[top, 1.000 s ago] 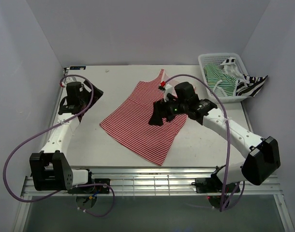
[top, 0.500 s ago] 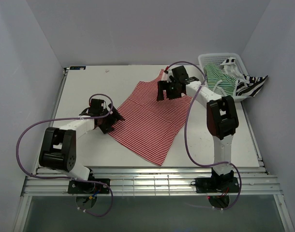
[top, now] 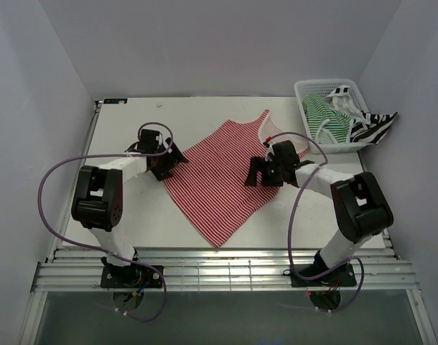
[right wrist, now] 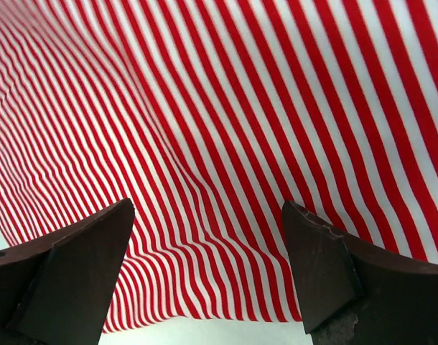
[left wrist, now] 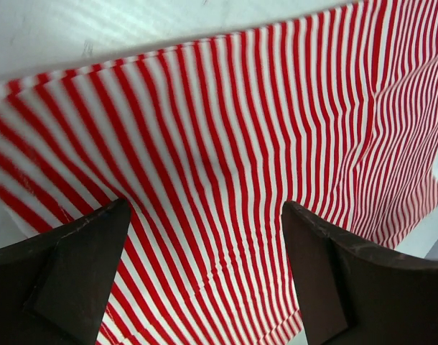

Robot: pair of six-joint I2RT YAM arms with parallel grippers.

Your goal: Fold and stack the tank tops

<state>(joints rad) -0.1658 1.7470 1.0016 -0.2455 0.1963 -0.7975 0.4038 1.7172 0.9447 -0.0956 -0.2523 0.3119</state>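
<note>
Two arms have swung in on the red-striped top (top: 219, 180), now turned at the centre of the table (top: 133, 208): overhead, left gripper (top: 167, 159) at its nine o'clock, right gripper (top: 261, 172) at three; both wrist views show spread jaws over stripes, holding nothing, so folding looks ready to start.

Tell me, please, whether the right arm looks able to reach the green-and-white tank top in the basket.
Probably yes: the green-and-white tank top lies exposed in the open basket on that arm's side, and the right end effector is open, holding nothing.
</note>
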